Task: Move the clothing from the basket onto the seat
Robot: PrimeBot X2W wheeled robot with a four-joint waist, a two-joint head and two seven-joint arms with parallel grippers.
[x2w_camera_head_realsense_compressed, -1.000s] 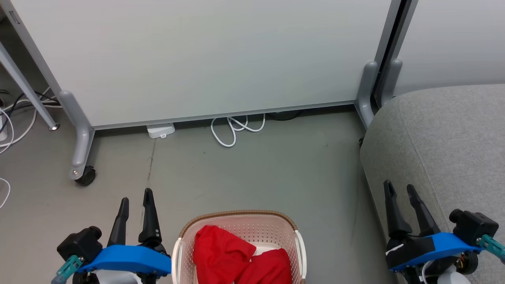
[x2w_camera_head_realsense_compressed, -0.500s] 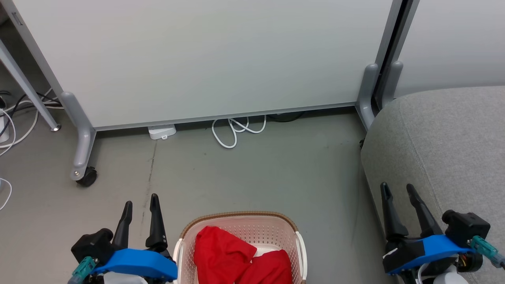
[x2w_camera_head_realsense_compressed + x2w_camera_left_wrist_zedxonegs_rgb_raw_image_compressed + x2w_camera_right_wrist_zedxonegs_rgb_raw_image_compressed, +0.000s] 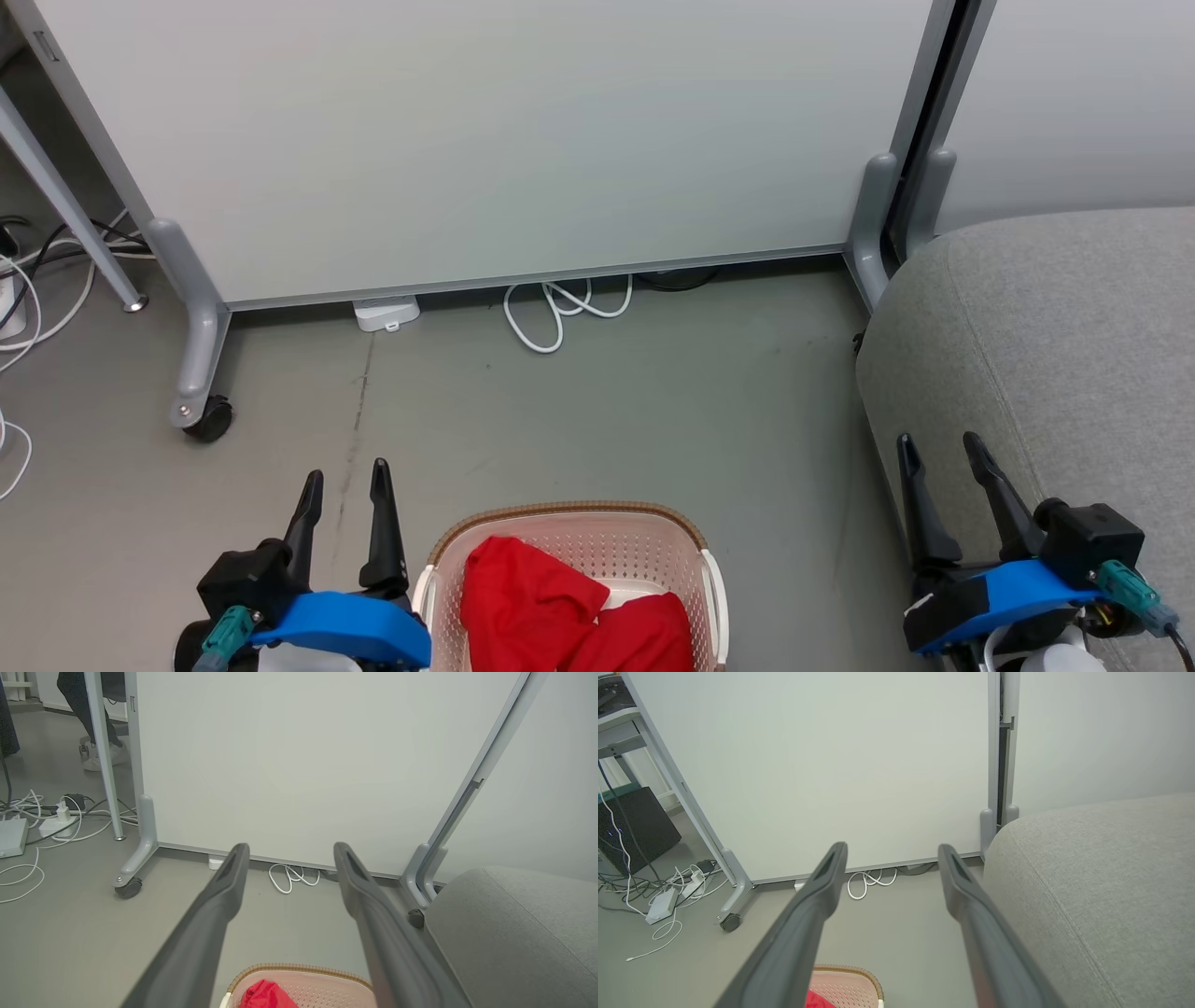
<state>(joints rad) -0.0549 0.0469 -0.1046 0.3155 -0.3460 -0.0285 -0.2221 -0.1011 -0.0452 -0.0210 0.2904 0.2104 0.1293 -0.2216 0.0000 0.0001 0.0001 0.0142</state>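
- Standing across the far side of the grey floor (image 3: 607, 420) is a pale partition panel (image 3: 523, 140) on grey feet, with one castor (image 3: 207, 420) under its left foot.
- A looped white cable (image 3: 560, 315) and a small white box (image 3: 386, 313) lie at the panel's lower edge. More loose cables (image 3: 28, 299) trail at the far left, and the left wrist view catches a person's legs (image 3: 77, 695) beyond the panel.
- The basket (image 3: 569, 513) sits on the floor at the bottom middle of the head view, between the two grippers. Its near part is cut off by the frame, and its white handles are at its left and right sides.
- Inside it lies the clothing (image 3: 532, 602), two crumpled red lumps touching each other. One is farther and to the left, the other nearer and to the right, so the heap slants from far left to near right. Its full length is cut off.
- The seat (image 3: 1055, 345) fills the right side, with a strip of floor between it and the basket. Its rounded left edge runs away from the robot toward the panel's right foot.
- The left gripper (image 3: 347, 471) hovers just left of the basket, fingers parted and empty, pointing at the panel.
- The right gripper (image 3: 937, 439) hangs by the seat's near left edge, fingers likewise spread and holding nothing.
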